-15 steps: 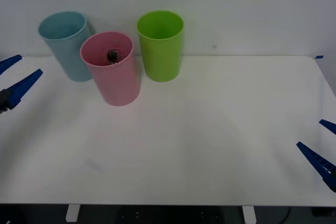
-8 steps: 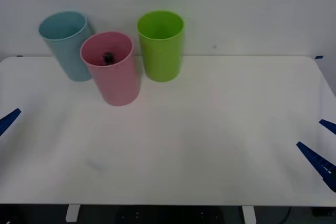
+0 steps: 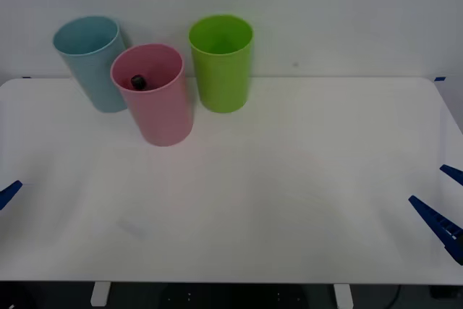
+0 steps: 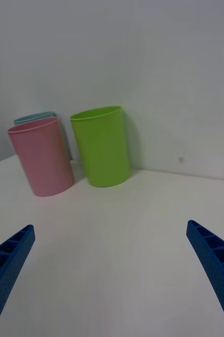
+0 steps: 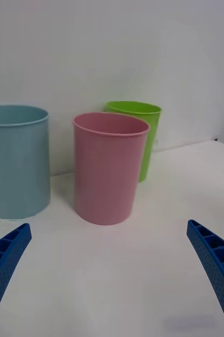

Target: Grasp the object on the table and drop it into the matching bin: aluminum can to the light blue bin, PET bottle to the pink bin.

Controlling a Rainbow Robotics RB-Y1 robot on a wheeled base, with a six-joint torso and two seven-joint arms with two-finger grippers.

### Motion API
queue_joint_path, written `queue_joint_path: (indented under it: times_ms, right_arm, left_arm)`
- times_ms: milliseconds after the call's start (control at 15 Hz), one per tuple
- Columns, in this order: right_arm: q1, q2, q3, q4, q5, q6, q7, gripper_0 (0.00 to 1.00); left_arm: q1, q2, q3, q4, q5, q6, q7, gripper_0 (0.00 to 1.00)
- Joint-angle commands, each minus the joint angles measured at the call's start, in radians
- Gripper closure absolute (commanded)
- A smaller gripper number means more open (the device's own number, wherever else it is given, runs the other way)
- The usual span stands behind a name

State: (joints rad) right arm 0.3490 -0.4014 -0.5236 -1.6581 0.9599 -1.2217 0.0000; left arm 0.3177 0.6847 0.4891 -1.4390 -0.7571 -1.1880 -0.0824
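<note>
The PET bottle (image 3: 137,82) lies inside the pink bin (image 3: 160,115), where its black cap shows just below the rim. The pink bin stands on the white table (image 3: 275,179) at the back left, with the light blue bin (image 3: 90,70) behind it to the left. My left gripper (image 3: 9,193) is at the table's left edge, far from the bins, open and empty. In the left wrist view it (image 5: 108,225) faces the pink bin (image 5: 107,174) and the light blue bin (image 5: 17,163). My right gripper (image 3: 427,184) waits open and empty at the right edge.
A lime green bin (image 3: 221,66) stands just right of the pink one, close to the back wall. The three bins crowd the back left corner. The right wrist view shows the green bin (image 4: 102,147) beside the pink bin (image 4: 42,158).
My left gripper has drawn back from beside the blue bin down to the table's left front edge. The bottle has shifted left and lower inside the pink bin. The right arm stayed still.
</note>
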Motion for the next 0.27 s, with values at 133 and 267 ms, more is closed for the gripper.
queue_joint_path:
  times_ms: [133,267]
  right_arm:
    - [0.000,0.000,0.000,0.000,0.000,0.000,0.000,0.00]
    - [0.000,0.000,0.000,0.000,0.000,0.000,0.000,0.00]
  left_arm:
    - [0.012,-0.001,-0.011,0.000,-0.001,-0.010,0.004,0.00]
    - [0.012,-0.001,-0.011,0.000,-0.001,-0.010,0.004,0.00]
